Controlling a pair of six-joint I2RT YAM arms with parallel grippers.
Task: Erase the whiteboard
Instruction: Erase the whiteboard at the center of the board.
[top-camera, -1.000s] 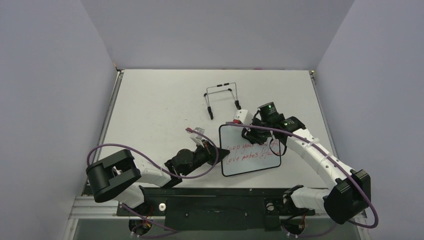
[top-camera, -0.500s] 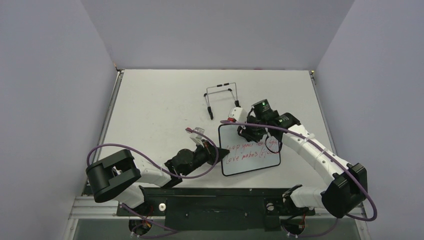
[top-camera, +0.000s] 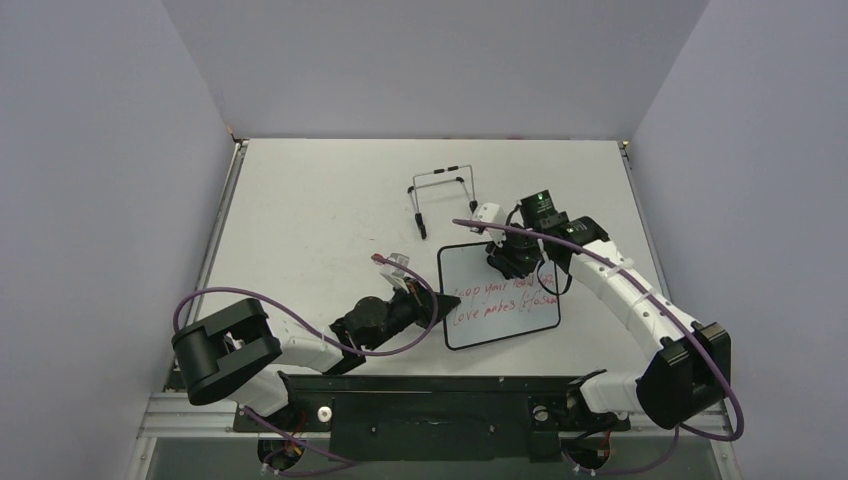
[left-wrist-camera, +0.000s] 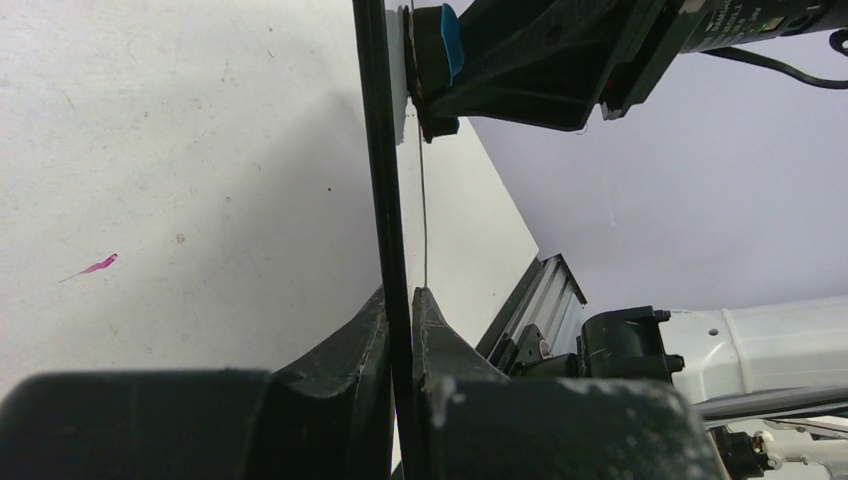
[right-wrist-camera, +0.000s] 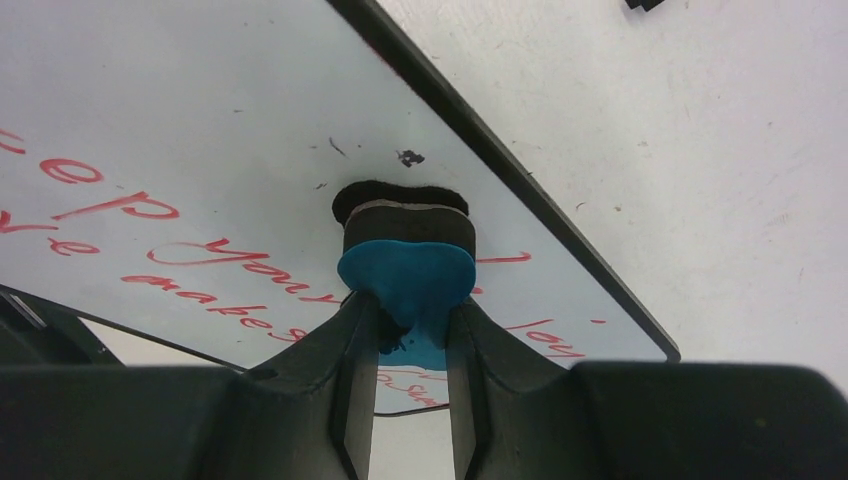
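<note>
The whiteboard (top-camera: 490, 322) is held up above the table, black-framed, with red handwriting across it. My left gripper (top-camera: 441, 303) is shut on its left edge. In the left wrist view the frame (left-wrist-camera: 375, 150) runs edge-on between my left gripper's (left-wrist-camera: 400, 305) jaws. My right gripper (top-camera: 518, 263) stands over the board's upper right part, shut on a small blue eraser (right-wrist-camera: 405, 275). The eraser's black felt presses on the whiteboard (right-wrist-camera: 200, 120) near its far edge. The eraser (left-wrist-camera: 450, 40) also shows at the top of the left wrist view.
A black wire stand (top-camera: 443, 195) sits on the table behind the board. Grey walls close in the table on three sides. A small pink mark (left-wrist-camera: 95, 265) is on the tabletop to the left of the board.
My right gripper slid the eraser left along the board's upper part, then back to the right. The left gripper and the board have not moved.
</note>
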